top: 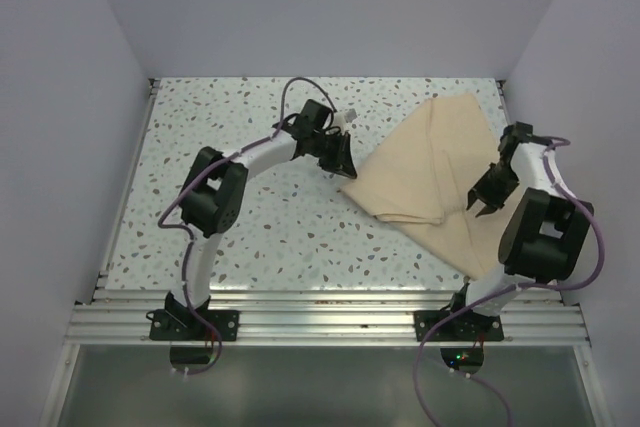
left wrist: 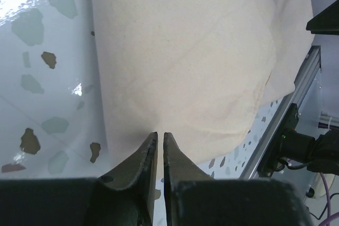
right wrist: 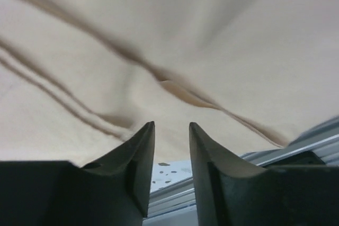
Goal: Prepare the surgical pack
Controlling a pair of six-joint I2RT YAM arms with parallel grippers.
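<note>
Folded cloth sheet (top: 430, 167) lies at the tabletop's (top: 270, 227) three o'clock side. Left gripper (top: 342, 169), nearly closed, hovers empty by its nine o'clock corner. Right gripper (top: 480, 202) hovers part-open and empty above the four o'clock flank, likely nearest for regrasping.

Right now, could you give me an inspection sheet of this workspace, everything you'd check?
Surface: speckled tabletop, glossy.
Job's things: tan cloth, folded, on the right half.
Clutter: nothing seen.
Hands: left hand empty, by the cloth's left corner; right hand open, over the cloth.
Cables: purple cables loop along both arms.
Surroundings: white walls on three sides; aluminium rails at near edge.
</note>
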